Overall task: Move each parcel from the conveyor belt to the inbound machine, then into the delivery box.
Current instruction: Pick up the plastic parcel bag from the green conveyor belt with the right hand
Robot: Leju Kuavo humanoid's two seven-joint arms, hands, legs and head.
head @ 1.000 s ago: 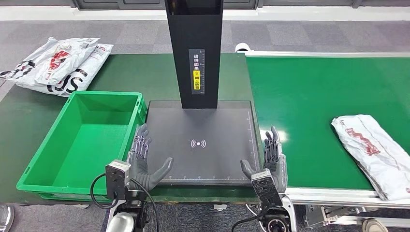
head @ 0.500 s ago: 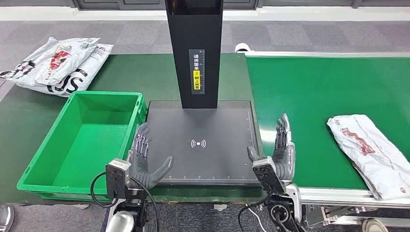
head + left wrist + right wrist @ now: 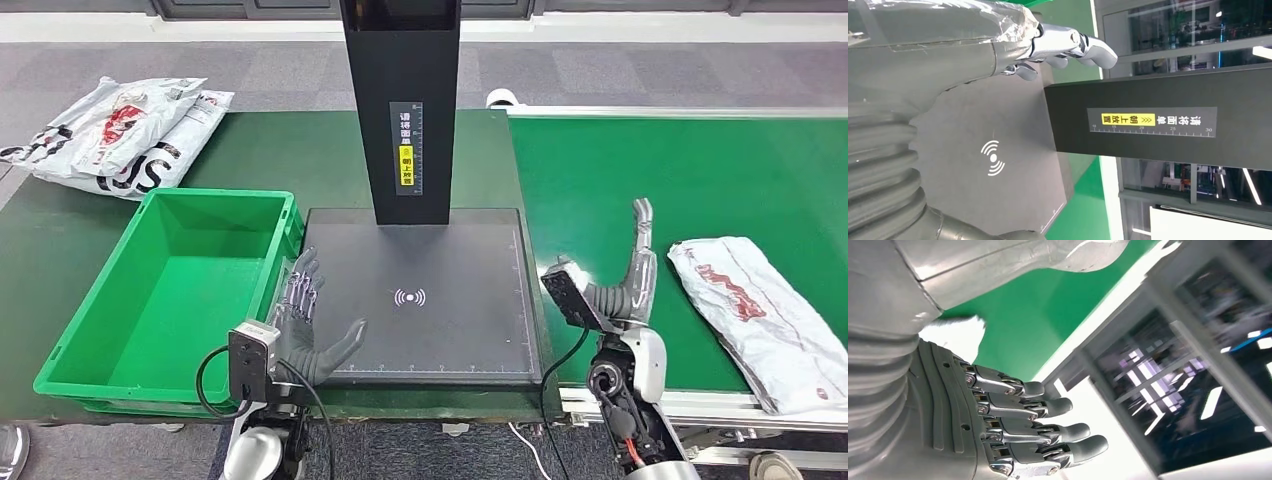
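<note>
Right hand (image 3: 630, 285) is hovering over the near part of the green belt (image 3: 680, 170) with fingers spread and nothing in it, just beside the white parcel (image 3: 765, 315) lying on the belt near its front rail. Left hand (image 3: 305, 330) is sitting empty with fingers apart at the near left corner of the black scanner pad (image 3: 420, 300), next to the green box (image 3: 170, 290). Two more bags (image 3: 115, 135) are lying on the table beyond the box.

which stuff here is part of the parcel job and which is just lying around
Job:
white plastic parcel on green conveyor belt
black inbound machine
green plastic delivery box
right hand, open beside the parcel

Lying about:
white printed bags on the dark green table
</note>
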